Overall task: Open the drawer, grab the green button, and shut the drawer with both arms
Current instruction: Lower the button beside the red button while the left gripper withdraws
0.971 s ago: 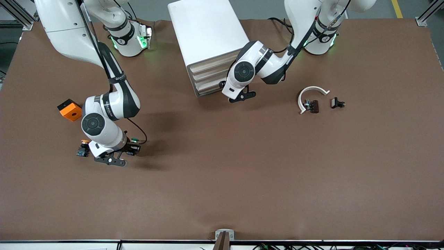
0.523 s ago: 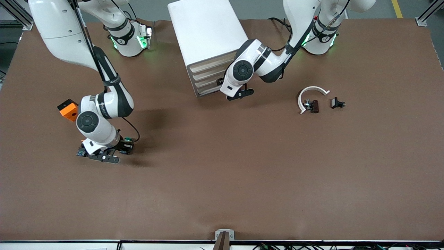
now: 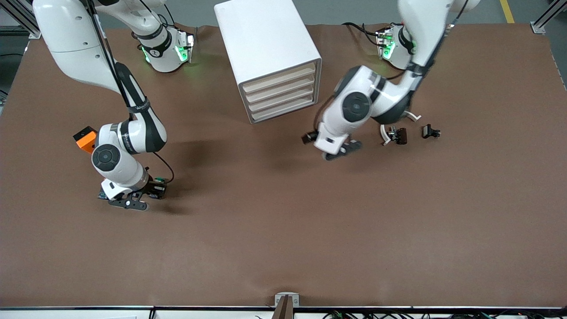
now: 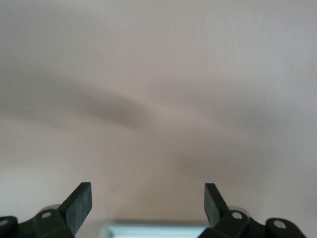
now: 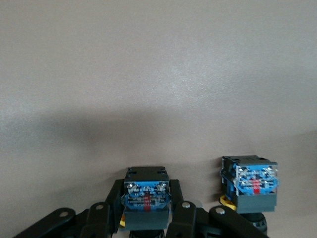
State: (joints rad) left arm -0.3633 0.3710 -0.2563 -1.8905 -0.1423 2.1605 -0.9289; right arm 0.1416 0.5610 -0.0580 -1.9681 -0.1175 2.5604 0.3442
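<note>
The right end effector (image 5: 146, 210) grips the button (image 5: 146, 197) low over the table (image 3: 283, 230), well clear of the cabinet (image 3: 270, 57), to set it down; the left end effector (image 4: 147, 206) hangs open, its drawer (image 3: 283, 107) shut.

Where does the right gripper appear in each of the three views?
Front view: the right gripper is low over the table toward the right arm's end, nearer to the camera than the orange block.
Right wrist view: in the foreground, shut on a button.
Left wrist view: not in it.
Shared landmark: the second button beside the gripper, just peeking out in the front view.
</note>
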